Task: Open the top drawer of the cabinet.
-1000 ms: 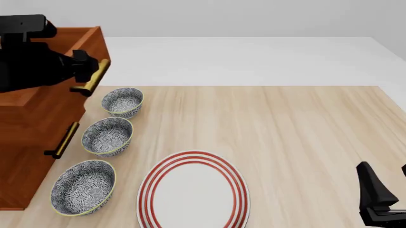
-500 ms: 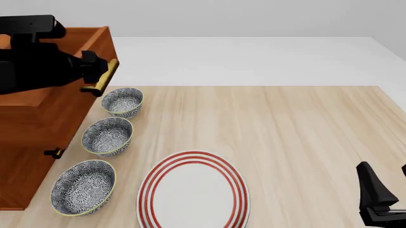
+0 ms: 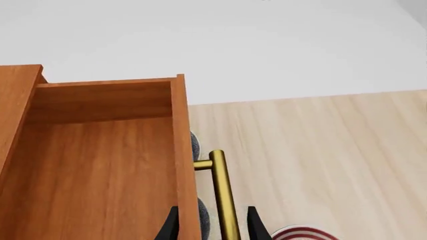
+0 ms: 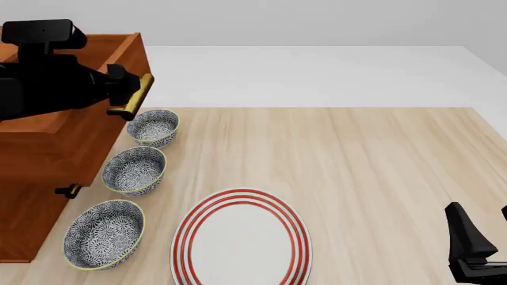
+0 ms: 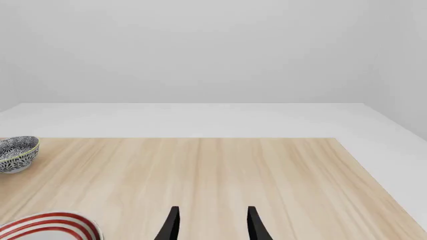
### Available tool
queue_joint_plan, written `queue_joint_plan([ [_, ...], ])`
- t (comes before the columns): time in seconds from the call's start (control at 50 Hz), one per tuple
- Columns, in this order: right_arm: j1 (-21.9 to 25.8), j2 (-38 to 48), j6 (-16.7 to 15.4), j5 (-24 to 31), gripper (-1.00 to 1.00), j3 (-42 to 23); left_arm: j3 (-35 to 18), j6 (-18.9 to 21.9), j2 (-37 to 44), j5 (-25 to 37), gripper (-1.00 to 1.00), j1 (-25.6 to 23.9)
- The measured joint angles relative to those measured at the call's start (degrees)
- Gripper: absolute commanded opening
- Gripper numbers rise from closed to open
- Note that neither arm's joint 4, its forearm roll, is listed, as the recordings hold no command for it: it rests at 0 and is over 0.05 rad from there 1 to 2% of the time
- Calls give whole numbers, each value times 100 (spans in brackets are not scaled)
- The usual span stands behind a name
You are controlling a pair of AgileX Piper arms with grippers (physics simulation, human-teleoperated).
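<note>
Left hand (image 3: pixel 211 227) clamped on brass handle (image 3: pixel 223 195) of top drawer (image 3: pixel 100 165), right hand (image 5: pixel 211 225) parted, holding nothing

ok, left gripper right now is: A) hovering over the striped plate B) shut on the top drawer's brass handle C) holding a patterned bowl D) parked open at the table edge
B: in the left wrist view the left gripper has its jaws on either side of the brass handle of the top drawer, which is pulled out.

You get bright, even, diffuse light; sharp renders throughout, without glare, blur, edge distortion or strong shadows.
</note>
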Motion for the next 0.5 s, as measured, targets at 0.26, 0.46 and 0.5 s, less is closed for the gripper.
queue_joint_plan([
  [0.26, 0, 0, 0, 0, 100, 0, 14, -24, -13, -10, 100, -51],
  [0.46, 0, 0, 0, 0, 100, 0, 5, -25, -8, 4, 100, -123],
  [0.5, 0, 0, 0, 0, 100, 0, 3, -14, -6, 6, 100, -139],
])
